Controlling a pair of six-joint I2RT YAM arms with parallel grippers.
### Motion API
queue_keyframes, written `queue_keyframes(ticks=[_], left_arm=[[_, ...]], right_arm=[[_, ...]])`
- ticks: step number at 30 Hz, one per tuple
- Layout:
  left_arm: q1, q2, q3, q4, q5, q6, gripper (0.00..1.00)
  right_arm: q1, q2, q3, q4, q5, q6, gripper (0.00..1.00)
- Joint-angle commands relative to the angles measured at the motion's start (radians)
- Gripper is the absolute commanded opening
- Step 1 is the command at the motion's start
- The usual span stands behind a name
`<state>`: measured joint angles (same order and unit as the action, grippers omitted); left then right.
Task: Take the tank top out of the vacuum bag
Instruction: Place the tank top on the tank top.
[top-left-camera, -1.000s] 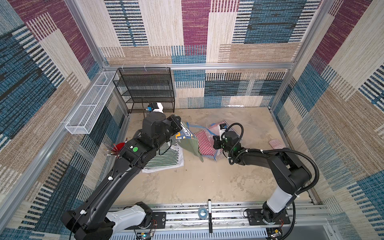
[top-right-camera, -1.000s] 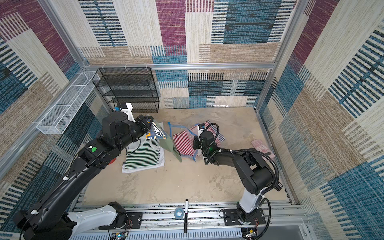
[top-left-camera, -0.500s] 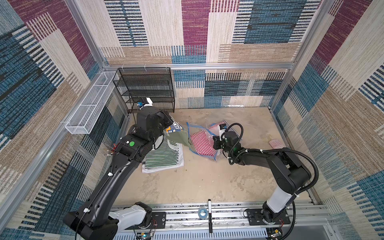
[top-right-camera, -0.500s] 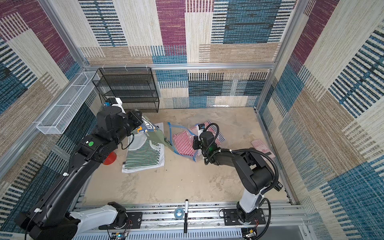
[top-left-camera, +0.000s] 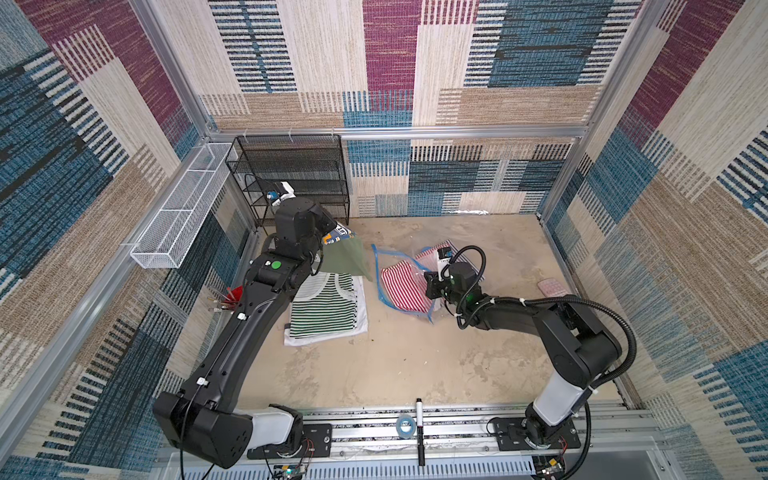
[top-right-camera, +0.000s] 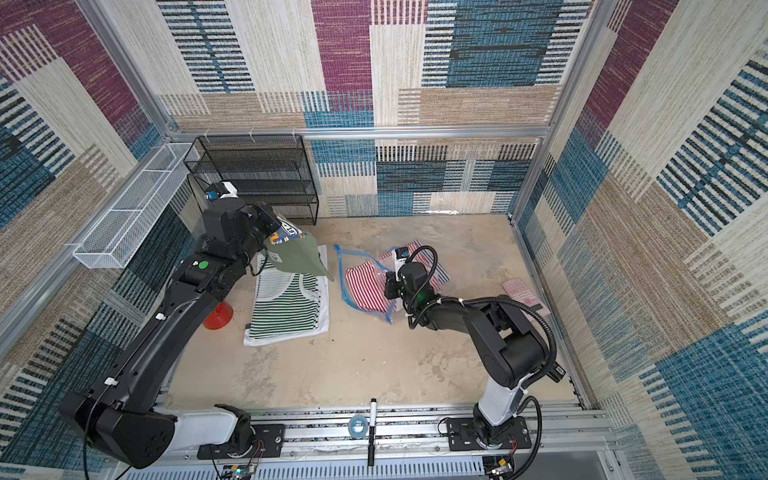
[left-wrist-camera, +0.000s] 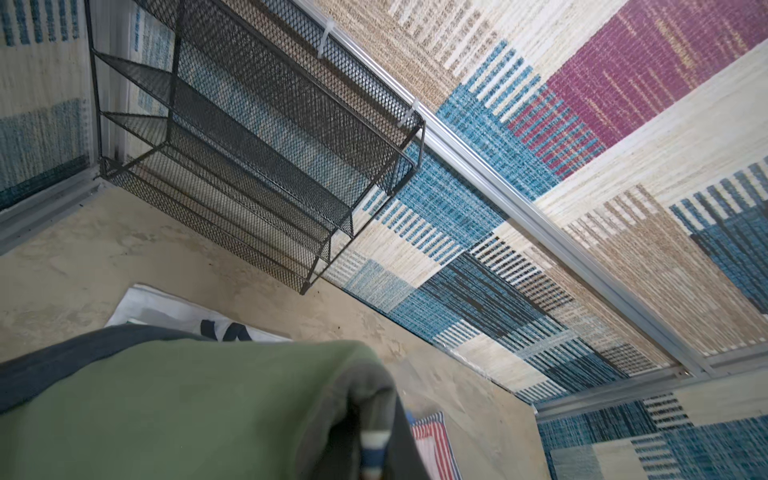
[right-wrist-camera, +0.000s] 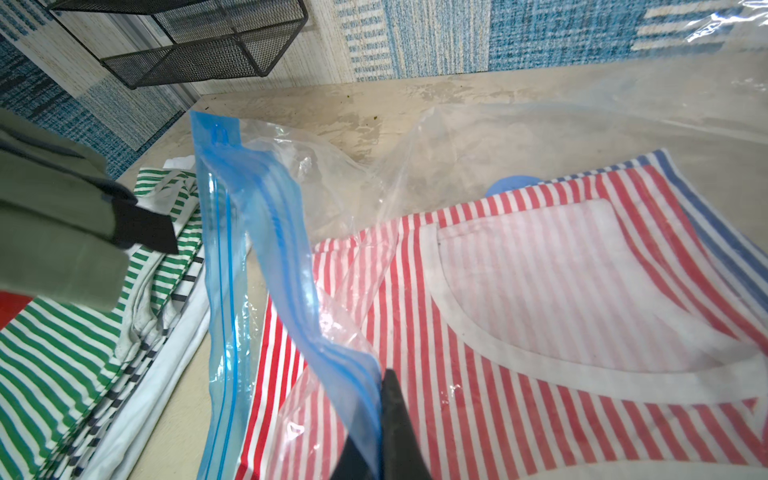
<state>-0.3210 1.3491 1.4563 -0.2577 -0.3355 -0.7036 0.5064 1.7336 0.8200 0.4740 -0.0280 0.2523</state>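
Leftward and back goes the left arm since a second ago: then its load hung just beside the bag's mouth, and now the green tank top (top-left-camera: 345, 258) dangles over the far end of the pile of striped shirts (top-left-camera: 324, 312), apart from the plastic altogether. That garment is pinched fast in the left gripper (top-right-camera: 271, 229), bunched at one edge and hanging free of the table (top-left-camera: 415, 357), so the pulling-out itself looks done. Meanwhile the right gripper (top-left-camera: 431, 286) is clamped on the vacuum bag (top-left-camera: 390, 301) at its blue zip strip (right-wrist-camera: 266, 216), lifting that edge so the mouth gapes towards the pile; the bag lies on the table between the two arms. A red-striped garment (right-wrist-camera: 498, 332) sits inside it, flat under the clear film, with the round blue valve (right-wrist-camera: 513, 183) just past its top edge (a blue-striped edge peeks out from beneath it too). What remains, by my reading, is small: lower the green top onto the pile or beside it, let go, and free the zip strip. Whether the red-striped piece also counts as the task's target I cannot tell.
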Motion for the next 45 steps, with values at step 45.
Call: queue_keyframes(ticks=[45], left_arm=[[0.132,0.475,0.221,0.414,-0.127,0.201,0.0]], right_arm=[[0.001,0.057,0.043,0.0,-0.042,-0.002,0.0]])
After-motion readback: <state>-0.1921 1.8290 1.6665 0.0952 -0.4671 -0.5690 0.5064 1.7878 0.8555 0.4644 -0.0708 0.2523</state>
